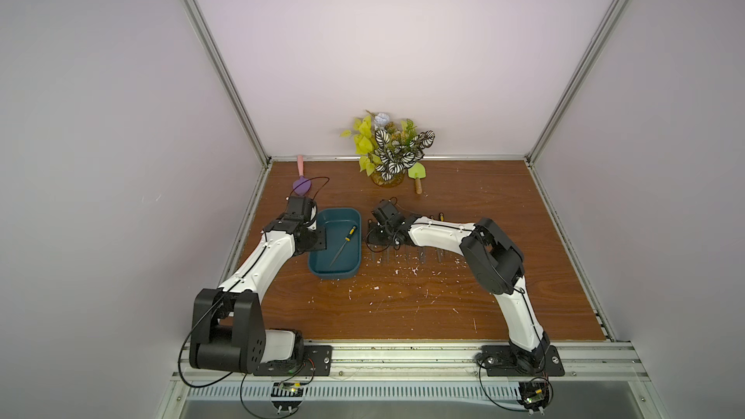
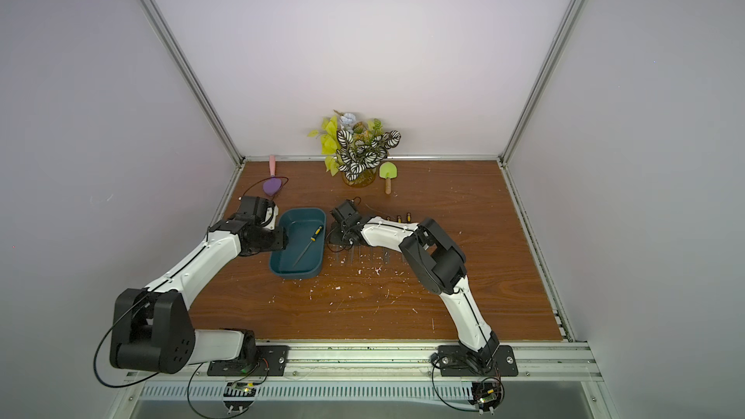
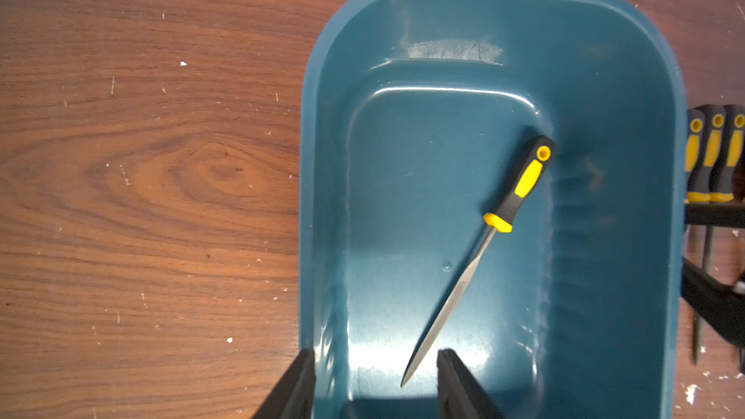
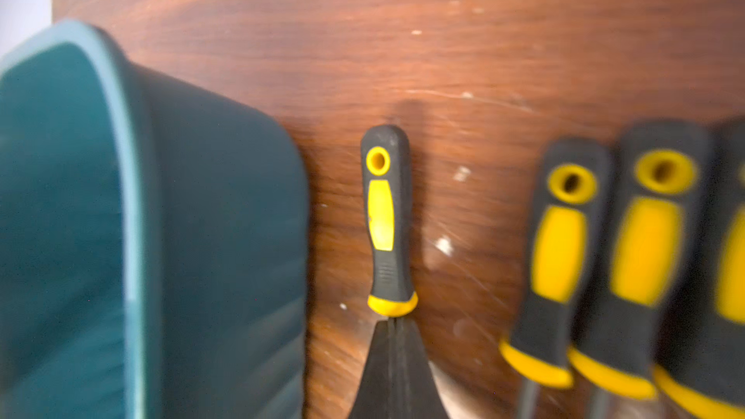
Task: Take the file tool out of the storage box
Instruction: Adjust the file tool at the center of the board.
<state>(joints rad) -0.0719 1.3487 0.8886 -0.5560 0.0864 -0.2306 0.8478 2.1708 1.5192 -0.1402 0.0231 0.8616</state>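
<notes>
Fingers at left [image 3: 298, 388] apart astride storage box [image 3: 604, 74] wall; fingers at right [image 4: 379, 372] pinched on file [image 4: 387, 215] outside it

- Desk [image 1: 443, 308]: brown wood-grain top, scuffed. White specks are scattered on the robot-base side of the right claw [image 4: 394, 324].
- Potted plant [image 1: 393, 147]: stands beyond the right claw, against the back wall. It has yellow-green and dark-and-white striped leaves in an amber pot.
- Trowel [image 1: 417, 177]: green blade, wooden handle. It lies just beside the pot, on the side away from the left claw [image 3: 373, 356], blade toward the wall.
- Scoop [image 1: 301, 184]: purple head, pink handle. It lies beyond the left claw near the back corner, handle toward the wall.
- Row of tools [image 4: 564, 255]: yellow-and-black handles, side by side and parallel, just beside the right claw.
</notes>
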